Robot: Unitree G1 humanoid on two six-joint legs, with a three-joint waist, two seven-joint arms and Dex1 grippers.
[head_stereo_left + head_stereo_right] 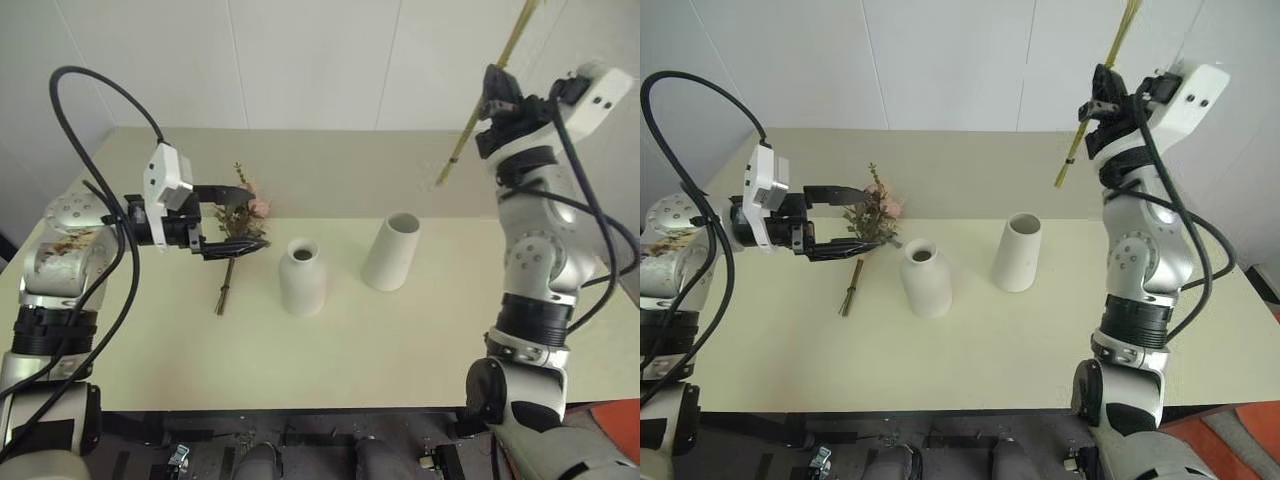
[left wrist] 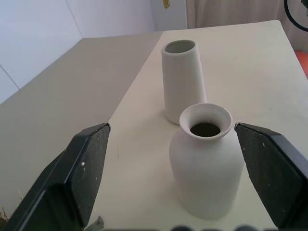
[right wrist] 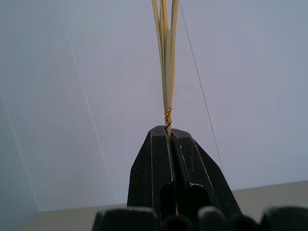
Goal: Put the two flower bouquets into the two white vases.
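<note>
Matte white vases: the bottle-shaped vase (image 1: pixel 302 277) and the taller tapered vase (image 1: pixel 391 251) stand upright near each other on the pale table (image 1: pixel 400 350), both mouths empty.
Slim bouquet: the yellow wheat-like stalks (image 1: pixel 478 105) are pinched in the right gripper (image 3: pixel 169 132), held high above the table's far right, well apart from either vase; cut ends slant down and toward the vases, while the heads run out past the top of the head views.
Right gripper: fingers pressed together on the stalks just below a small gold wire tie (image 3: pixel 168 115).
Bushy bouquet: the pink-rose bunch (image 1: pixel 240 225) lies on the table to the left of the bottle-shaped vase, stems toward the near edge.
Left gripper: (image 1: pixel 238 218) spread wide, holding nothing, hovering at the bushy bouquet's leafy head (whether a finger touches the leaves I cannot tell).
Step in hand: my reading is carrying the slim bouquet to a vase.
How to do it well: bring the cut ends over the tapered vase's wide mouth, the nearer and easier target, turn the stalks closer to upright before lowering, and let go only once the ends sit well inside.
Risk: long, light stalks could catch the rim and tip the vase (a slow, straight descent helps).
</note>
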